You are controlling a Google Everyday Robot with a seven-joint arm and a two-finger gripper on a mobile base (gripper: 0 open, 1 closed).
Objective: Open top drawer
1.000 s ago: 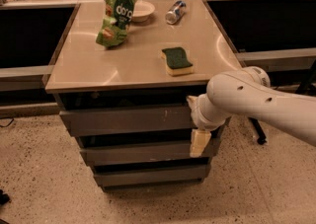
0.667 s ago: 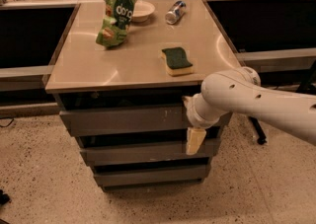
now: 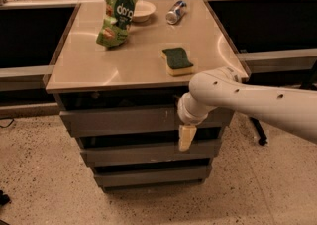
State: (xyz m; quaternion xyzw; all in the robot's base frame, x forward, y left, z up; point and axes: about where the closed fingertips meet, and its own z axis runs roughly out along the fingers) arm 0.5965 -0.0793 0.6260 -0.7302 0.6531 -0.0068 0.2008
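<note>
Camera view: wide grey handleless top drawer (image 3: pixel 124 119) — claw (image 3: pixel 187 137) hangs before its lower edge, grip unreadable.

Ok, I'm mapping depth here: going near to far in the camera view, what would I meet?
Pincer at the lower edge of the top drawer → sponge → green snack bag → farthest, bowl and can, about level with each other.

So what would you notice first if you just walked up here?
The big white robot arm reaching in from the right, with its gripper hanging in front of the grey top drawer, right of its middle. After that, the bright green snack bag at the back of the table, and the green-and-yellow sponge near its front right.
</note>
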